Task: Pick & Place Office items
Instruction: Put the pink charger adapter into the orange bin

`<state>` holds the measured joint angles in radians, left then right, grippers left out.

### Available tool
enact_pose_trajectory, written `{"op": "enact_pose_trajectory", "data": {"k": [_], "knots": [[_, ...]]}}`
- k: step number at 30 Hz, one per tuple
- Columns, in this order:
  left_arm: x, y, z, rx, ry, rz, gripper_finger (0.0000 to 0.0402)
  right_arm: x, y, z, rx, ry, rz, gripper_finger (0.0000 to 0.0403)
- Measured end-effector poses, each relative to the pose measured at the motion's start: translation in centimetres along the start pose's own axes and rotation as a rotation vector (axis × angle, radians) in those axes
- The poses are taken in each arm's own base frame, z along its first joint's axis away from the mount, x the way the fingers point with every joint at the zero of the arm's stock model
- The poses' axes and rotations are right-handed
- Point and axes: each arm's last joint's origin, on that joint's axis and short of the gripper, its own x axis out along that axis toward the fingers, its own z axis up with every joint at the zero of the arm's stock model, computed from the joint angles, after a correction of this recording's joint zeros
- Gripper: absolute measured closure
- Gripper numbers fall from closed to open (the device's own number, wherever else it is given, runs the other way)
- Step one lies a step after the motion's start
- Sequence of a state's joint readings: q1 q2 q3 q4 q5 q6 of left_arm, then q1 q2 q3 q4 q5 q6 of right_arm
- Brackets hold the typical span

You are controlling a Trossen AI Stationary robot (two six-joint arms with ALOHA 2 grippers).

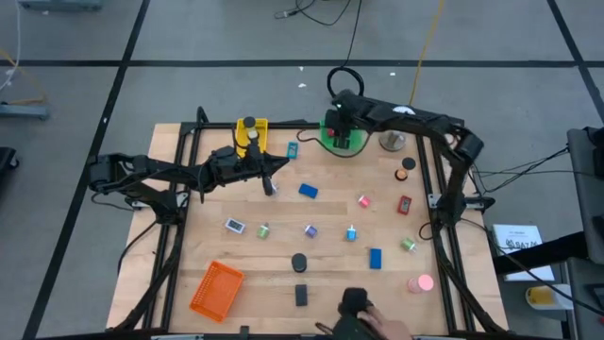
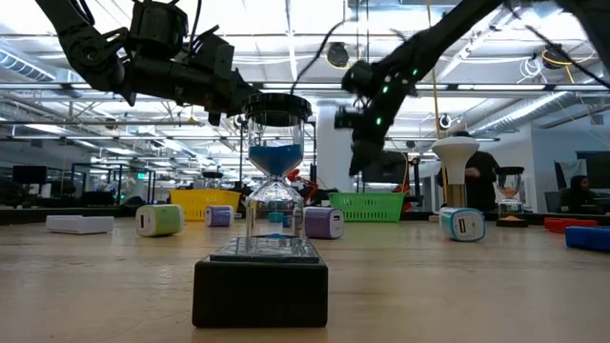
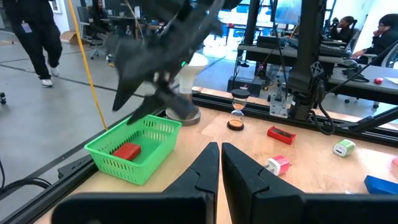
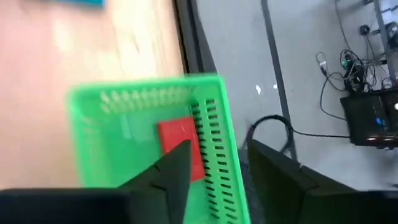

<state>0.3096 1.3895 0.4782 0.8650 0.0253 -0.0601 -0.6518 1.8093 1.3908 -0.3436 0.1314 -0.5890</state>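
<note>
A wooden table (image 1: 283,246) on a grey floor carries scattered office items. At upper centre of the high view, the right gripper (image 1: 337,123) hangs over the green basket (image 1: 343,142), jaws apart and empty; a red block (image 3: 127,151) lies inside. The left gripper (image 1: 274,185), jaws closed on nothing, sits beside the yellow basket (image 1: 251,132).

1. The high view looks straight down on the whole worktop (image 1: 283,241).
2. The low view sits at worktop height, facing level into the room.
3. The right wrist view looks closely at the green basket (image 3: 134,149), which the high view also shows.
</note>
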Motion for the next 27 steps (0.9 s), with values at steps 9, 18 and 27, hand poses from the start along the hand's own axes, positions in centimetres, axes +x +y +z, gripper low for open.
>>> {"op": "enact_pose_trajectory", "data": {"k": [9, 18, 27], "knots": [[0.0, 0.0, 0.0, 0.000, 0.000, 0.000, 0.0382, -5.8, 5.6, -2.5, 0.198, -0.283, 0.025, 0.0397], [0.0, 0.0, 0.0, 0.000, 0.000, 0.000, 0.0382, -9.1, 12.7, -8.4, 0.464, -0.576, 0.143, 0.0398], [0.0, 0.0, 0.0, 0.000, 0.000, 0.000, 0.0382, -9.9, 14.8, -14.0, 0.511, -0.872, 0.093, 0.0402]]}}
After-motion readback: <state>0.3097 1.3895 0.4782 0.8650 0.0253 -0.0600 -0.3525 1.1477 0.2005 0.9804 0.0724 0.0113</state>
